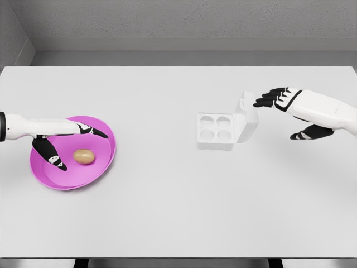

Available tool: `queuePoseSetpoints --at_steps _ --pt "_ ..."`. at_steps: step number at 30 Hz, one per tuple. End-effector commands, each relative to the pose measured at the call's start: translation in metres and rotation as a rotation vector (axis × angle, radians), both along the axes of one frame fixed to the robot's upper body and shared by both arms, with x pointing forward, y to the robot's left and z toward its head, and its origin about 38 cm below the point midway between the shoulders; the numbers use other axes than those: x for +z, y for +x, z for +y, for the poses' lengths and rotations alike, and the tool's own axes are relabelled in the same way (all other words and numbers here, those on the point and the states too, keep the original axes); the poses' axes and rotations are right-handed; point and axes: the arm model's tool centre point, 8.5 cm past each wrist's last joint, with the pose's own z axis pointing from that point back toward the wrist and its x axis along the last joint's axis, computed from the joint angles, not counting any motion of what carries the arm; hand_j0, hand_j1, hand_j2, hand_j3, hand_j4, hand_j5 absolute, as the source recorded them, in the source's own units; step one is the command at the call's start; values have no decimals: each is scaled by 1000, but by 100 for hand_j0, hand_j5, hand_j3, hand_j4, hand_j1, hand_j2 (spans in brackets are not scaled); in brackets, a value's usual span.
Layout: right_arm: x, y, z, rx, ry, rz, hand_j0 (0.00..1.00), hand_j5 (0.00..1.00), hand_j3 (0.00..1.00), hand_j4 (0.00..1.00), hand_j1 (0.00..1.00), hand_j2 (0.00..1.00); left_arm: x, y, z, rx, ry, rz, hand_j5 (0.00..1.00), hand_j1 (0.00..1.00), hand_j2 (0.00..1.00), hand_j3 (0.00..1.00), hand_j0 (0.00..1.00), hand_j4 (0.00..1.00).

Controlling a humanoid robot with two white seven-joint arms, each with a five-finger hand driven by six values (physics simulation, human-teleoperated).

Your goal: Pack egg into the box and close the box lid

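Pink plate (103,167) holds the egg (83,156), with the left hand (58,139) right above it, fingers spread, gripping nothing. Right hand (293,111) hangs loose-fingered just beside the open box (226,129)'s raised lid.

The left robot hand (58,142) is extended with fingers spread. The right robot hand (290,111) is held raised, fingers open.

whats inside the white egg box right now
Nothing: the open egg box shows four empty cups. The egg lies on the pink plate. The raised lid hides whatever is behind it.
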Motion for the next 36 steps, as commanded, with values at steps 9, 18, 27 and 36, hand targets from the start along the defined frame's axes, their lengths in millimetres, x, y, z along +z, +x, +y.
queuePoseSetpoints --at_steps 9,18,27,36 --pt "38 0 -23 -41 20 -9 100 100 100 100 100 100 -1 0 0 3 -5 3 100 100 100 100 100 100" --pt "50 5 -37 -84 21 -37 100 100 100 100 100 100 -6 -1 2 26 -16 0 99 99 99 99 99 99" --pt "39 3 -41 -78 7 46 100 100 100 100 100 100 -4 3 2 30 4 -17 100 100 100 100 100 100" --pt "36 4 -45 -93 7 54 100 100 100 100 100 100 -9 3 6 96 -59 -72 100 100 100 100 100 100"
